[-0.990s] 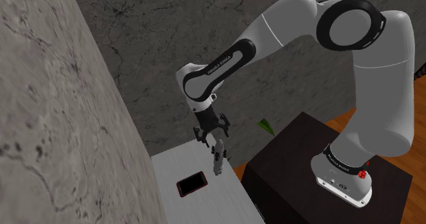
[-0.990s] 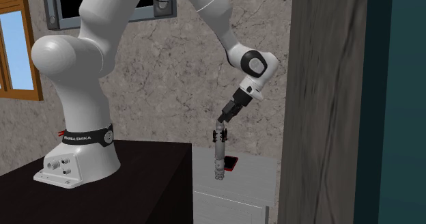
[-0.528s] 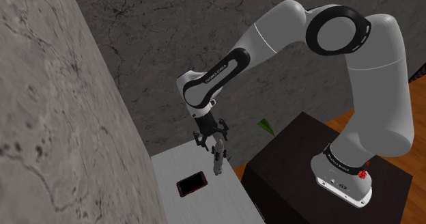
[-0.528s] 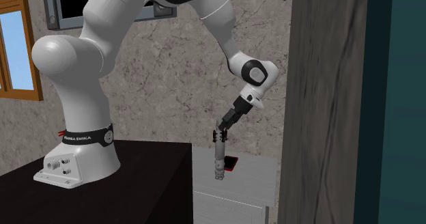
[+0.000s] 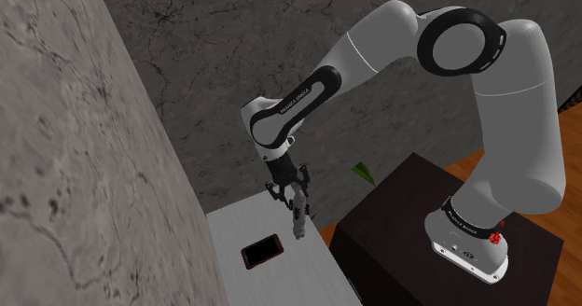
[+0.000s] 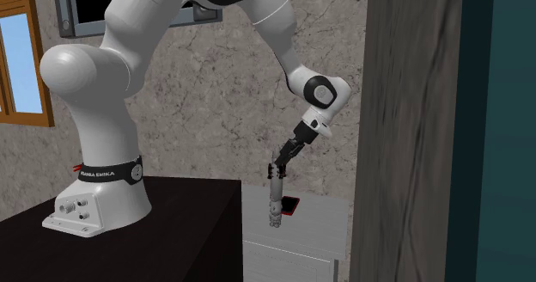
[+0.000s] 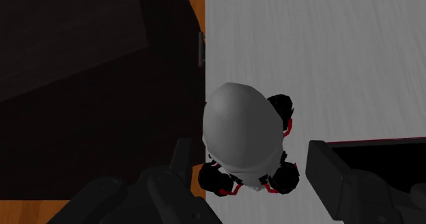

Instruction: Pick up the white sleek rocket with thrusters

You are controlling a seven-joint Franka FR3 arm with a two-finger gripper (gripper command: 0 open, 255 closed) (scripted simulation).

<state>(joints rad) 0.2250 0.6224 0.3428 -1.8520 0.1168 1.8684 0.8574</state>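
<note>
The fingers (image 7: pixel 326 166) stand spread either side of the upright rocket (image 7: pixel 242 130), its nose smooth, rounded, grey-white. Black, red-trimmed thrusters (image 7: pixel 280 110) ring its upper part above the pale, faintly streaked surface (image 7: pixel 328 45).

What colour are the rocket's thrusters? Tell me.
The thrusters are black with red trim, clearest in the wrist view.

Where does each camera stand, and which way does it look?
Shoulder view: high beside and behind the stand, looking down over the white table; the arm shows from base to gripper.
Second exterior view: about level with the stand, side-on to the arm, facing the marbled wall; base, arm and gripper show.
Wrist view: on the hand, looking down on the rocket; two open fingers flank it.
Shared: both exterior views show the upright rocket and the red-edged flat device.
</note>
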